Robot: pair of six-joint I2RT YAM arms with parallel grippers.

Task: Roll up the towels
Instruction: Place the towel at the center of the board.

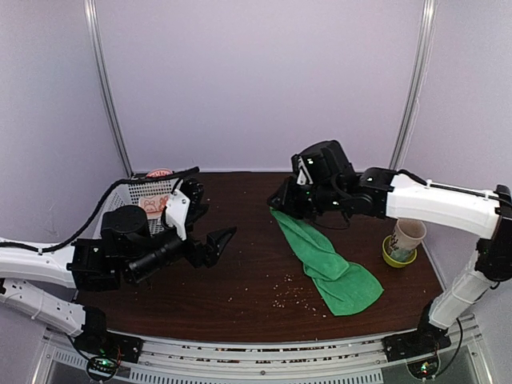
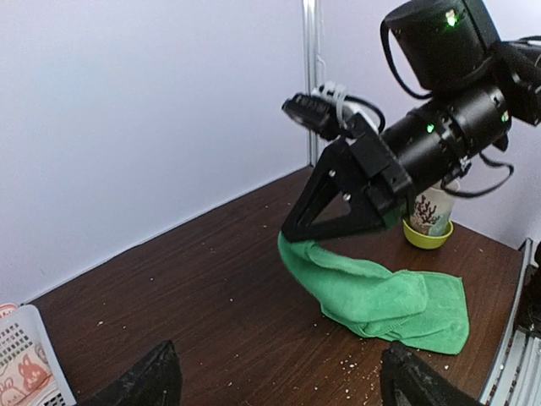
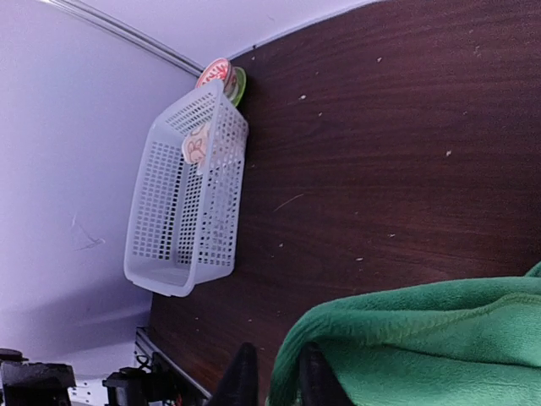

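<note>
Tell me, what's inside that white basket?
A pinkish-beige towel with orange cartoon prints shows through the basket's perforated wall. The left arm covers part of it from above, so whether anything else lies inside cannot be seen.

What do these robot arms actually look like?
The left arm and right arm have white shells and chunky black joints. The left hand and right hand are black, two-pronged and pointed. Black cables trail along them, and green lights glow.

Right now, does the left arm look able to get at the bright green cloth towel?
Probably yes. The left arm has open jaws facing the bright green cloth towel, with only crumb-strewn dark brown table between them. The right arm pinches just the towel's far end in its jaws.
</note>
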